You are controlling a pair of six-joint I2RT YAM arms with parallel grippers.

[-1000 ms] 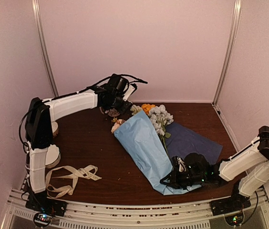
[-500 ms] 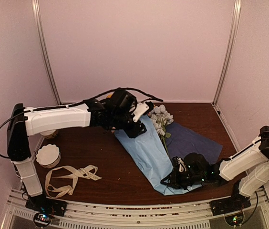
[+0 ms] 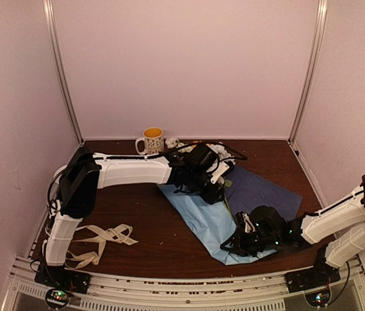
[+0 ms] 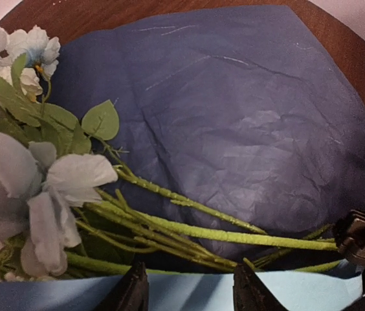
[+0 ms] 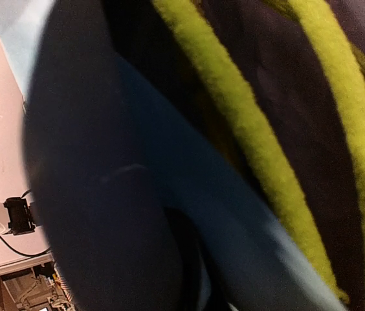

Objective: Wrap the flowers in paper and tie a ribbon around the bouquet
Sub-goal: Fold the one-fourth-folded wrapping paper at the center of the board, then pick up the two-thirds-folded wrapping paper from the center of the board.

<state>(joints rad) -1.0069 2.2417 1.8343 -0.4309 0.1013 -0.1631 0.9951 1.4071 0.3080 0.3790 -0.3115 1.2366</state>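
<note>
Soft, tear-prone light-blue paper sheet (image 3: pixel 199 217) — pinch along folded edge under half-open left gripper (image 4: pixel 190 289) — with right gripper (image 3: pixel 231 245) shut at narrow end

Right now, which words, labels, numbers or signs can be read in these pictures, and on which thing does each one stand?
No text can be read in any view.
ribbon: any print on it is too small to read.
mug: small dark marks, too small to tell whether they are letters.
paper: plain, no print shows.
</note>
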